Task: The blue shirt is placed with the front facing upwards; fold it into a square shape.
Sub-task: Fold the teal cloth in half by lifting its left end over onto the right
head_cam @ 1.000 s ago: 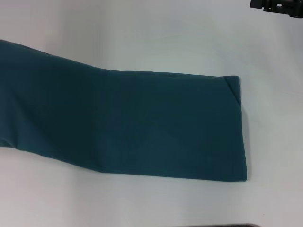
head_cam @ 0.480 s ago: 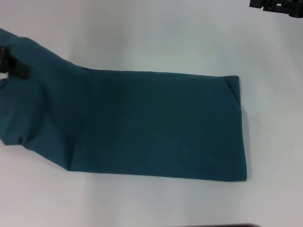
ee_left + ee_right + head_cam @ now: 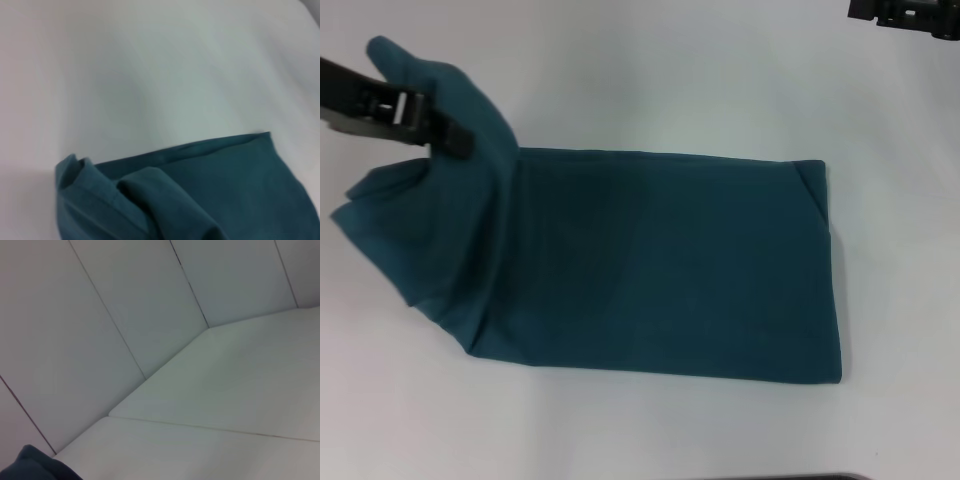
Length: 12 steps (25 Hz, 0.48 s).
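Right now my left gripper (image 3: pixel 445 135) pinches the blue shirt (image 3: pixel 660 270) by its left end, lifted off the table (image 3: pixel 650 60); a slip would bunch the fold crookedly.

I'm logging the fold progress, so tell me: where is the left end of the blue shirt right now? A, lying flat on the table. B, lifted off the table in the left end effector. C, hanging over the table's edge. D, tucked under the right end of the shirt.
B: in the head view the left end effector grips the blue shirt's left end, which is raised and bunched while the rest lies flat on the table.
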Available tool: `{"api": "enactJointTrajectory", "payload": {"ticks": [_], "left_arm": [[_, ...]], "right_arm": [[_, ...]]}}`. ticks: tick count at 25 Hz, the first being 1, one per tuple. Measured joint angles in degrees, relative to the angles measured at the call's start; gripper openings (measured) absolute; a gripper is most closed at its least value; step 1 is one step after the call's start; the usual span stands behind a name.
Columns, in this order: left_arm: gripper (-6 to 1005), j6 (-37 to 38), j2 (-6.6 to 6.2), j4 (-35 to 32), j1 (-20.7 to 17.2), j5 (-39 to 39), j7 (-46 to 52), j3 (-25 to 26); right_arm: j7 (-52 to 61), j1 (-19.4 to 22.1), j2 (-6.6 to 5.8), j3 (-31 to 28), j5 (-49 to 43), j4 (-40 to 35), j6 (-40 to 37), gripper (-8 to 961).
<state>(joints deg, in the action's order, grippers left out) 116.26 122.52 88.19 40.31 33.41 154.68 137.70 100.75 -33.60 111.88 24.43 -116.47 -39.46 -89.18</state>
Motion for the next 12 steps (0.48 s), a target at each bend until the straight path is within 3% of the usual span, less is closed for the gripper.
{"api": "enactJointTrajectory", "payload": {"ticks": [4, 12], "left_arm": [[65, -0.10, 1.32, 2.14, 0.10, 1.63, 1.26, -1.75], [65, -0.21, 1.72, 5.12, -0.13, 5.61, 3.16, -3.36]], "right_arm": [[-0.02, 0.12, -0.16, 0.01, -0.05, 0.00, 0.00, 938], [-0.12, 0.51, -0.41, 0.42, -0.16, 0.00, -0.05, 938]]}}
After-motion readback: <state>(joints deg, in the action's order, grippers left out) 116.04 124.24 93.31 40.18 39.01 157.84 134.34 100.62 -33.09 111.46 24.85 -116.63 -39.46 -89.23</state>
